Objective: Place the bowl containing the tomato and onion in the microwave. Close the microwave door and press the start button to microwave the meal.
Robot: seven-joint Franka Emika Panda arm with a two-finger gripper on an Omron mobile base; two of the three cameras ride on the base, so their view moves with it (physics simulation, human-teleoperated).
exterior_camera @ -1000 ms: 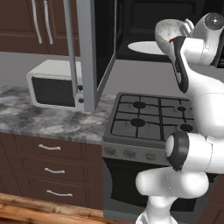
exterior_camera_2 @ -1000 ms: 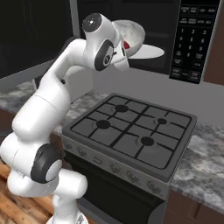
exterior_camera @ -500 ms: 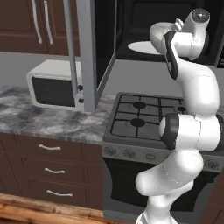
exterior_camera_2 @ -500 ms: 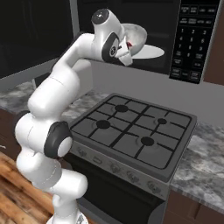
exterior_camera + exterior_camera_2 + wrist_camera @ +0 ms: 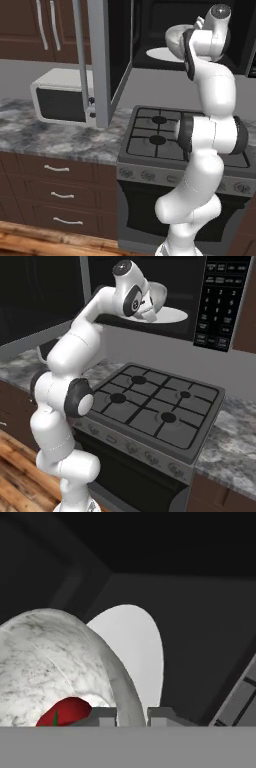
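Note:
The speckled grey-white bowl (image 5: 50,662) hangs tilted at the mouth of the black microwave (image 5: 190,286), just above the near edge of its white turntable (image 5: 135,647). My gripper (image 5: 131,717) is shut on the bowl's rim, which runs between the two fingertips (image 5: 102,716). A red tomato (image 5: 67,712) lies inside the bowl; the onion is hidden. From the base views the bowl (image 5: 172,37) (image 5: 159,292) sits right against my wrist. The microwave door (image 5: 105,60) stands wide open to the left, its silver bar handle (image 5: 80,50) facing out.
The keypad (image 5: 215,301) is on the microwave's right side. Below lies a black gas stove (image 5: 165,135) (image 5: 155,401). A small white countertop box (image 5: 60,95) stands on the marbled counter (image 5: 45,135) behind the open door. Brown cabinets (image 5: 35,25) hang at upper left.
The arm has straightened upward and its elbow has swung in. The bowl has moved a little farther toward the microwave cavity, still in the gripper.

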